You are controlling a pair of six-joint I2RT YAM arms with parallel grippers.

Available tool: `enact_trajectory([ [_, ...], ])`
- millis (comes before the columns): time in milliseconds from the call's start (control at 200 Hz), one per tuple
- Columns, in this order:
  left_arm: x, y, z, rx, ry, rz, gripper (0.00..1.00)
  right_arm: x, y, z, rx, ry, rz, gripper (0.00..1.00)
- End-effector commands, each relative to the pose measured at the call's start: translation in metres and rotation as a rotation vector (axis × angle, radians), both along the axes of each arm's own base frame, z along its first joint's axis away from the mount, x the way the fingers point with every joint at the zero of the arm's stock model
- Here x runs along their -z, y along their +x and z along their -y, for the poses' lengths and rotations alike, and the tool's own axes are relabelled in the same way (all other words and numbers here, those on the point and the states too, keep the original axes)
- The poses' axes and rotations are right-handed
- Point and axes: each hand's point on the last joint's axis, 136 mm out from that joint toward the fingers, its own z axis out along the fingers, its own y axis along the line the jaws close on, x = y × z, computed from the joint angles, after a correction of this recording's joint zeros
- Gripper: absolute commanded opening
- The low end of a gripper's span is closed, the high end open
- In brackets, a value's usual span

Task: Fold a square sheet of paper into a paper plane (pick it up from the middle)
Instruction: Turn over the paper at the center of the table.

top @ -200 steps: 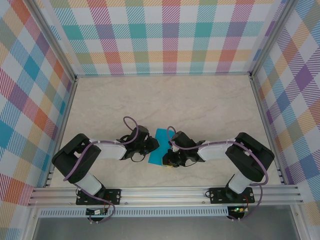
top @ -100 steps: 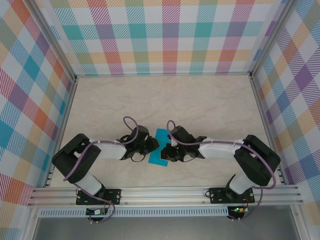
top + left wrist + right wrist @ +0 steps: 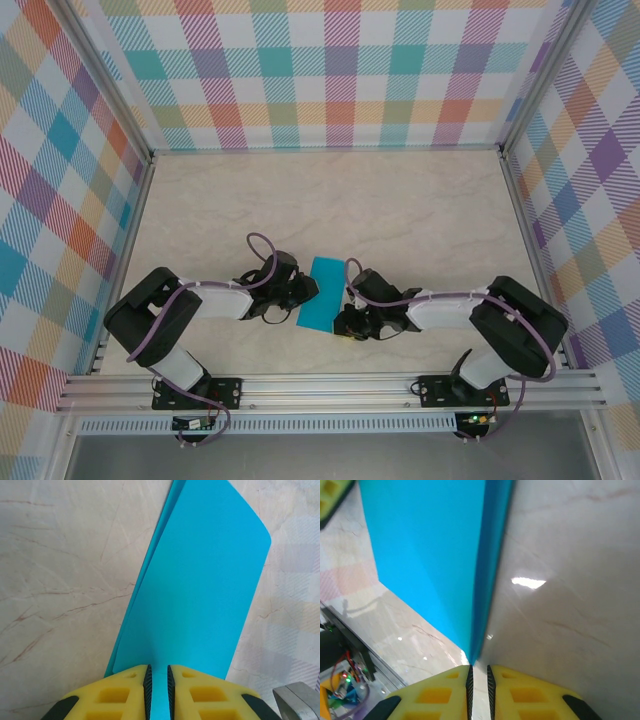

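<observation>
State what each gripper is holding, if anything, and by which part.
Left gripper: fingertips press down on the square sheet of paper, inside its edges. Right gripper: a paper corner reaches its jaws; hold unclear.

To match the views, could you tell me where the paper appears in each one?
Top external: paper just below centre.
Left wrist: paper mid-frame, from the bottom edge to the top.
Right wrist: paper upper left, tapering to bottom centre.
Shared landmark: the marbled table beneath it.

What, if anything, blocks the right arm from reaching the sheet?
Likely nothing, so yes: the right gripper sits at a corner of the folded square sheet of paper, nothing between; the left gripper presses the sheet down from above.
</observation>
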Motion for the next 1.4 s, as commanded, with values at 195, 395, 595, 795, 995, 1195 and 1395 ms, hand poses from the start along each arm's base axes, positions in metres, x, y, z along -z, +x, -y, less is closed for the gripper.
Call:
enact_trajectory([
  [195,0.027,-0.017,-0.02,-0.021,0.105,-0.082,0.19,-0.035,0.01,-0.01,-0.037,0.012,0.077,0.19],
  [395,0.027,-0.019,-0.02,-0.015,0.105,-0.088,0.19,-0.034,0.029,-0.054,-0.052,0.083,0.037,0.13],
  [595,0.027,-0.019,-0.02,-0.012,0.106,-0.086,0.19,0.005,0.012,-0.032,-0.021,-0.017,-0.038,0.13],
  [795,0.029,-0.018,-0.02,-0.017,0.112,-0.088,0.19,0.019,-0.021,-0.003,-0.068,-0.068,-0.072,0.16],
  [995,0.028,-0.018,-0.019,-0.014,0.104,-0.086,0.19,0.017,-0.027,0.012,-0.059,-0.085,-0.067,0.18],
  [1195,0.016,-0.016,-0.012,0.006,0.074,-0.065,0.2,-0.011,0.014,0.023,0.105,-0.096,0.019,0.33],
  [1395,0.004,-0.013,-0.006,0.026,0.059,-0.044,0.21,-0.022,0.053,0.027,0.219,-0.085,0.035,0.48],
])
